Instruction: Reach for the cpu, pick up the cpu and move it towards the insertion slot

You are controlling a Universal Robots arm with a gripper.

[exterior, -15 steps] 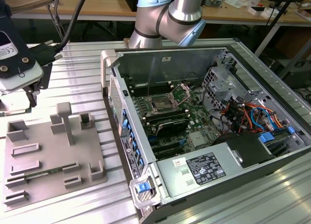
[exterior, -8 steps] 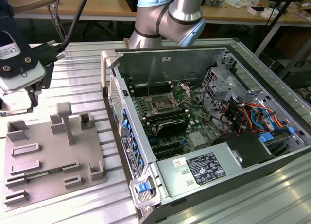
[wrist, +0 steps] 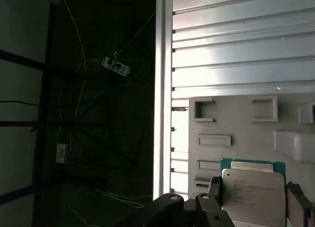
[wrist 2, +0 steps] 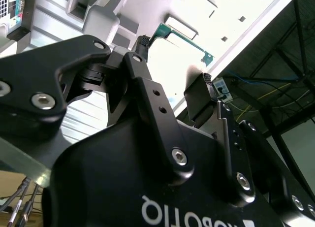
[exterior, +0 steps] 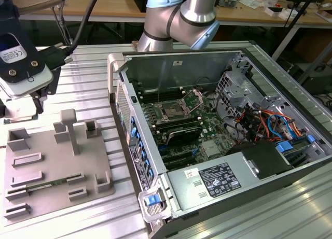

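The arm [exterior: 179, 13] bends at its silver elbow at the back and reaches out to the exterior view's left, wrist [exterior: 21, 60] held high and angled downward. In the second wrist view the hand [wrist 2: 174, 62] has its black linkages folded inward, fingers [wrist 2: 141, 44] clamped on opposite edges of the cpu [wrist: 253, 192], gripping it flat between them.

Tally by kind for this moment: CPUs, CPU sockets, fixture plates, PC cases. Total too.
cpu: 1
insertion slot: 1
grey fixture plate: 1
open computer case: 1
Total: 4
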